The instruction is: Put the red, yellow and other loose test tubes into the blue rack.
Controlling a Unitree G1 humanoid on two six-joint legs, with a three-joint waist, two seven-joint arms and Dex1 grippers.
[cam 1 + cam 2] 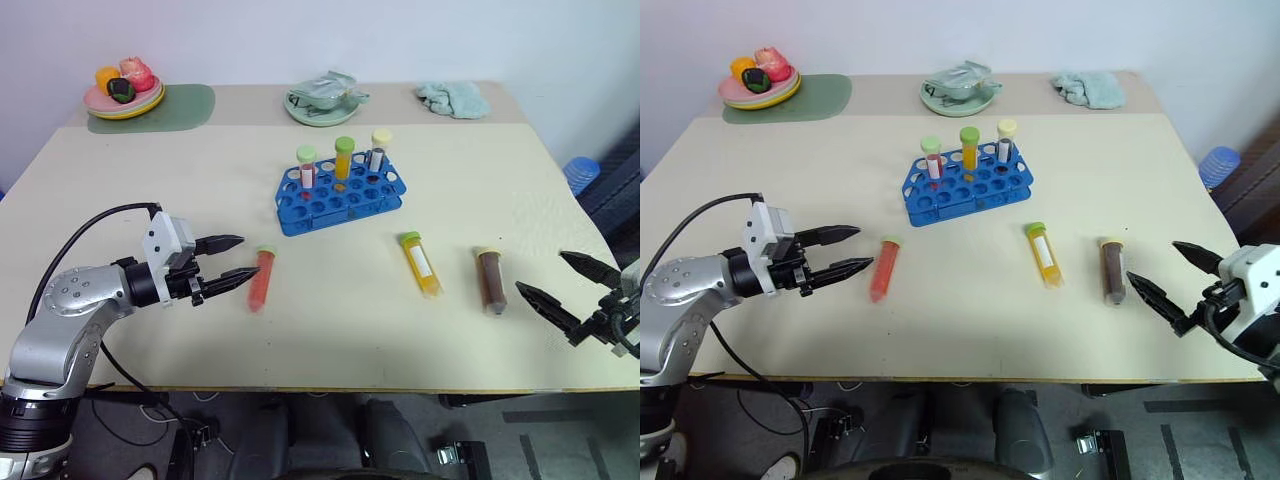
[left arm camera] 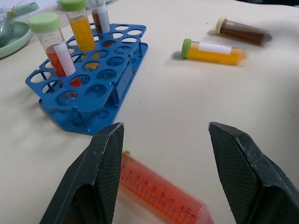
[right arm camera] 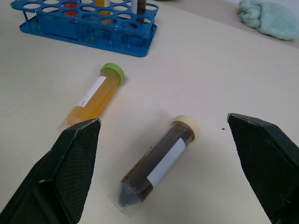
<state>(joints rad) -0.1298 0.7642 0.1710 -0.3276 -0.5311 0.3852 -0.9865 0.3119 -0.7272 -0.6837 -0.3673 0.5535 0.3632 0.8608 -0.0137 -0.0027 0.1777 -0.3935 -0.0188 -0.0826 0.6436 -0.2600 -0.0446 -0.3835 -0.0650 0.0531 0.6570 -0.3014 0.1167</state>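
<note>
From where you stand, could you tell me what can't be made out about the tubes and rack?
- Red tube: its tip is cut off by the left wrist view's edge, its cap hidden behind the left gripper.
- Tube labels, e.g. yellow tube: any print is too small to read.
- Blue rack: the standing tubes' lower ends sit hidden inside it.

You're looking at a matt, smooth cream table (image 1: 330,330), a glossy blue plastic rack (image 1: 340,200), clear plastic tubes (image 1: 421,265) with paper labels, and black textured finger pads (image 3: 70,168).
</note>
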